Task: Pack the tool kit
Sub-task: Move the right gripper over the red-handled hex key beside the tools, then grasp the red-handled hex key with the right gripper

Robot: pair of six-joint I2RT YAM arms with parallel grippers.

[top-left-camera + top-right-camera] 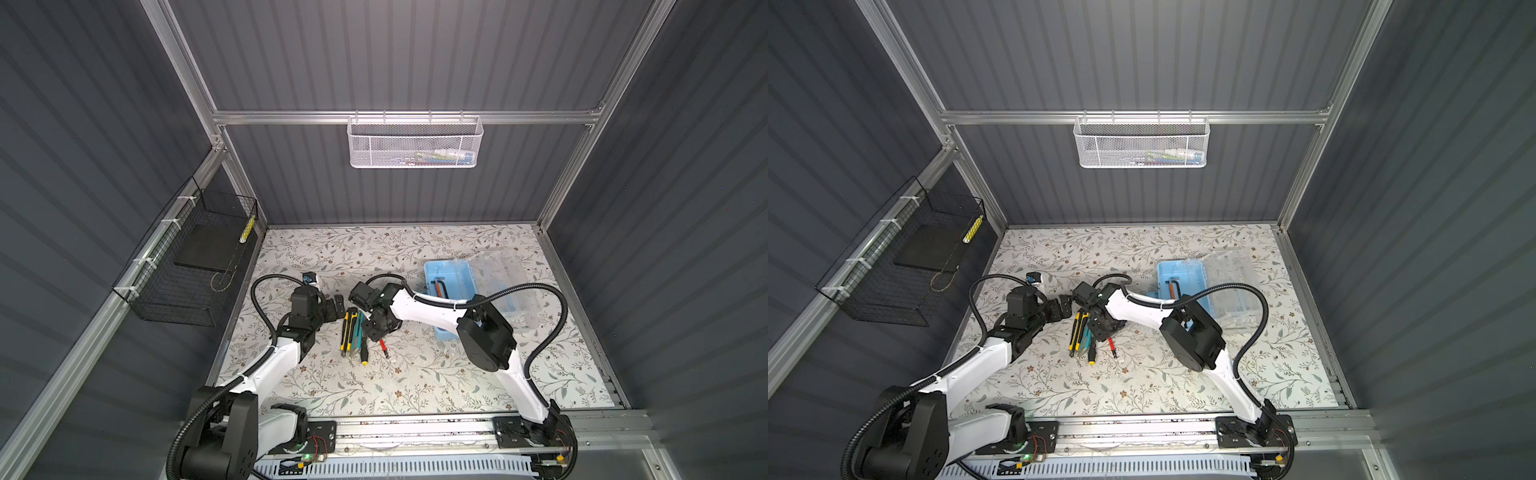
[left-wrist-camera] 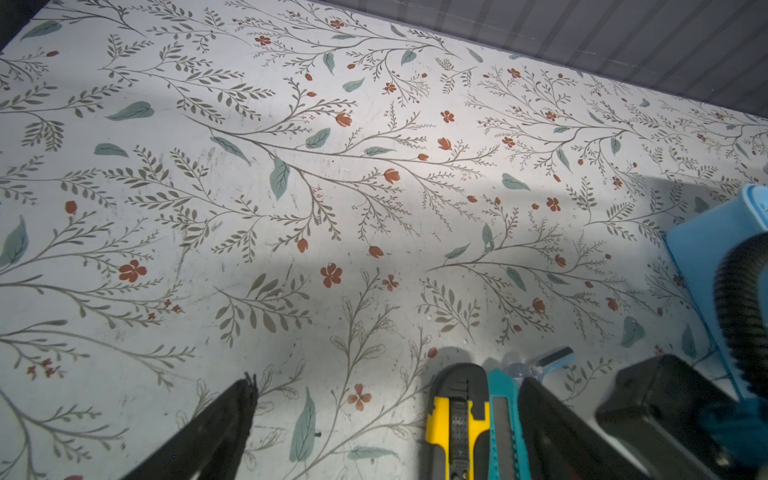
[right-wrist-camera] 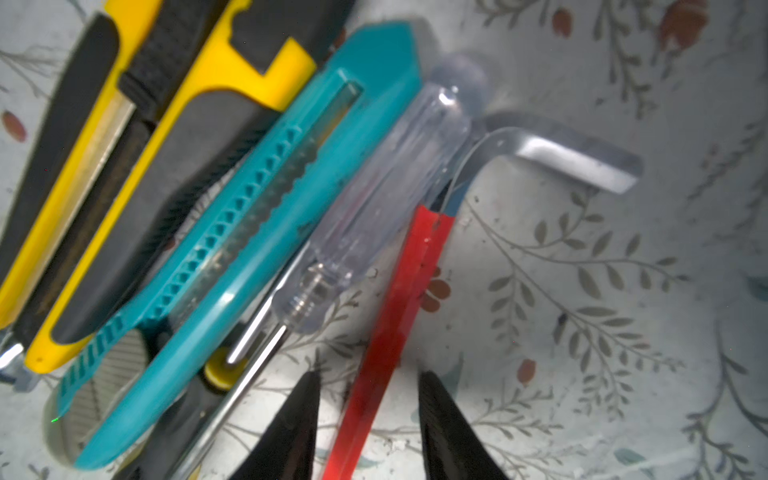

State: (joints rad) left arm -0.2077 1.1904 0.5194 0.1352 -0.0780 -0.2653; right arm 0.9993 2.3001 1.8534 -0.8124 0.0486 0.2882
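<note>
**Top views.** I found the tool kit (image 1: 433,272) standing open on the right half of the worktop (image 1: 415,386), its clear lid thrown back on the side away from the tool row. One orange-sleeved hex key (image 1: 440,286) lay in the blue tray, and I could make out nothing else packed. The other tools lay in a tight row at the centre of the worktop, apart from the box. The right gripper (image 1: 377,334) pointed down over that row. The left gripper (image 1: 337,306) hung just beside it, holding nothing.

**Left wrist.** The left gripper (image 2: 388,382) stood at full spread over bare worktop, empty. The yellow knife (image 2: 457,415) and teal knife (image 2: 503,419) lay by one finger. A corner of the tool kit (image 2: 715,237) showed at the frame edge.

**Right wrist.** The right gripper (image 3: 368,374) stood at a narrow gap astride the red-sleeved hex key (image 3: 395,307), with a sliver of worktop showing on either side. I judged it not clamped. A clear-handled screwdriver (image 3: 386,187) lay against the key.

**Assessment.** The task was at an early stage: one item was in, at least four were outside, and the lid was not shut. I judged the step in hand to be the pickup of the red-sleeved hex key
</note>
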